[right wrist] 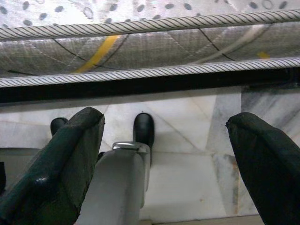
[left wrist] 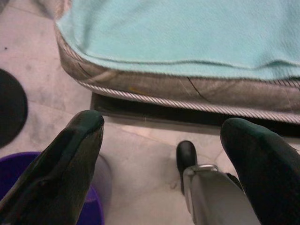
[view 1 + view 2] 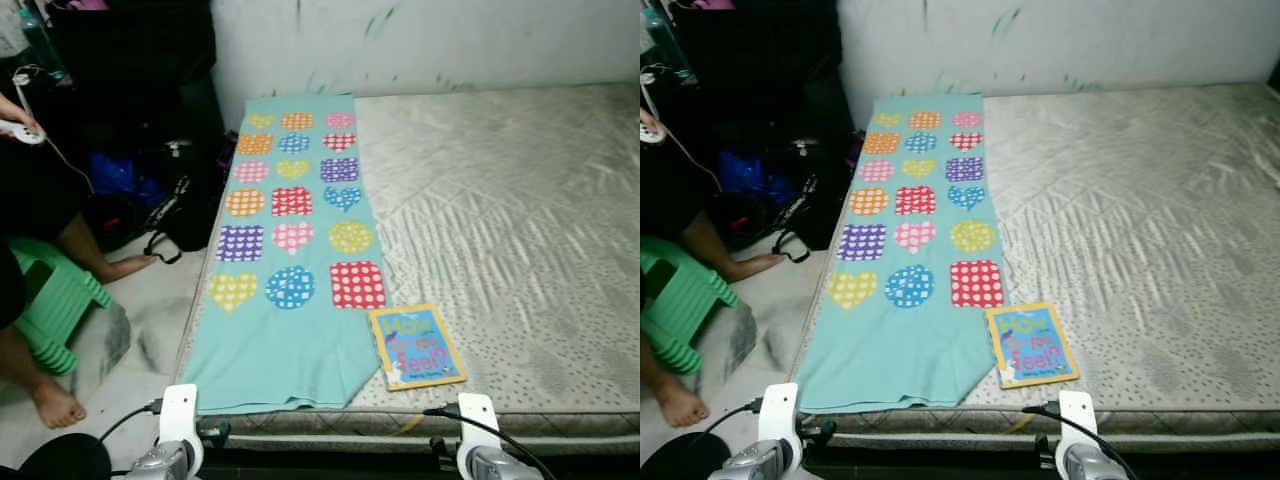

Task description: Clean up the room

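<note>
Both arms hang low at the near edge of the mattress (image 3: 520, 200), left gripper (image 2: 164, 140) and right gripper (image 1: 166, 140) spread wide, holding nothing. A book (image 3: 416, 346) lies near the front, just right of the teal blanket (image 3: 290, 330).

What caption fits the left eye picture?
Children's book lying beside a turquoise patterned blanket on the mattress.
</note>
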{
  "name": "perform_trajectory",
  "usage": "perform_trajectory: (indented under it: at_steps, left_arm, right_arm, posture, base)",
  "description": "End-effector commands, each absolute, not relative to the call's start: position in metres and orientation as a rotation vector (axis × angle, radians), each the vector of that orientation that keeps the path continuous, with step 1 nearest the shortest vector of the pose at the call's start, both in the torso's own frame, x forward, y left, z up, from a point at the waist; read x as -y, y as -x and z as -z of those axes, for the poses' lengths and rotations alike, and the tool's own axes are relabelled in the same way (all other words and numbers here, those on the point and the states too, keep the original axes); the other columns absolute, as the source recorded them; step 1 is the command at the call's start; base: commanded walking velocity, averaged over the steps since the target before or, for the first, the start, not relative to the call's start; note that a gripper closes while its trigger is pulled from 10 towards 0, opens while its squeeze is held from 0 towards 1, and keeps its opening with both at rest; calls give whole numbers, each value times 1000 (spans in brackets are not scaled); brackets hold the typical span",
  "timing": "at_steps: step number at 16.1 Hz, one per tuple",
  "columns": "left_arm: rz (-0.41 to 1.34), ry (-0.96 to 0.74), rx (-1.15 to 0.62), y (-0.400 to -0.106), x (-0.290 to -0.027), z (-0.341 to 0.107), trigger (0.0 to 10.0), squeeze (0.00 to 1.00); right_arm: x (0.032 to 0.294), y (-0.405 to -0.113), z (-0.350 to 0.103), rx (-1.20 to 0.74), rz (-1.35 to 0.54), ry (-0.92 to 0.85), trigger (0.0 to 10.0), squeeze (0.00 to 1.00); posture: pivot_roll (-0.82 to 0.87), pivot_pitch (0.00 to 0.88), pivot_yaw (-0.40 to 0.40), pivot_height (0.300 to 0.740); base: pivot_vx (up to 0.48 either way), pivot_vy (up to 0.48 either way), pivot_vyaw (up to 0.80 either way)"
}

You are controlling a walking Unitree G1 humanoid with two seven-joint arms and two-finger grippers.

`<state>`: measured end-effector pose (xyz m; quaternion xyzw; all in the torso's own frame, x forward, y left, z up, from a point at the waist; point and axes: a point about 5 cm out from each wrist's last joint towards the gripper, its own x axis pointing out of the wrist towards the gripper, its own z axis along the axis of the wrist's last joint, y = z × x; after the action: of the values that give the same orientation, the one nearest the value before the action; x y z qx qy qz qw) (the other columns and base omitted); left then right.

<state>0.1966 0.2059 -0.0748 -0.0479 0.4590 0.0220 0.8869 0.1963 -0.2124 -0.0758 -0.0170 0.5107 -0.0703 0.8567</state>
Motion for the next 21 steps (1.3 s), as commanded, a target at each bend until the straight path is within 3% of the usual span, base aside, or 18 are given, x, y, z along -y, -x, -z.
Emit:
perform_trajectory:
  at_steps: [1, 17, 21]
  left_arm:
    - [-48, 88, -958, -195, -209, 75, 10000, 0]
    - [-41, 83, -969, -192, -207, 77, 10000, 0]
    - [-52, 94, -968, -191, -207, 77, 10000, 0]
  right_arm:
    - [210, -199, 75, -1065, 131, 43, 10000, 0]
    - [211, -197, 76, -1069, 121, 67, 10000, 0]
    - [211, -196, 76, -1070, 119, 71, 10000, 0]
  posture:
    - [-92, 0, 105, 740]
    - [-94, 0, 100, 740]
    - [-95, 0, 101, 740]
  base:
    - [0, 0, 0]
    - [0, -231, 0]
    - [0, 0, 0]
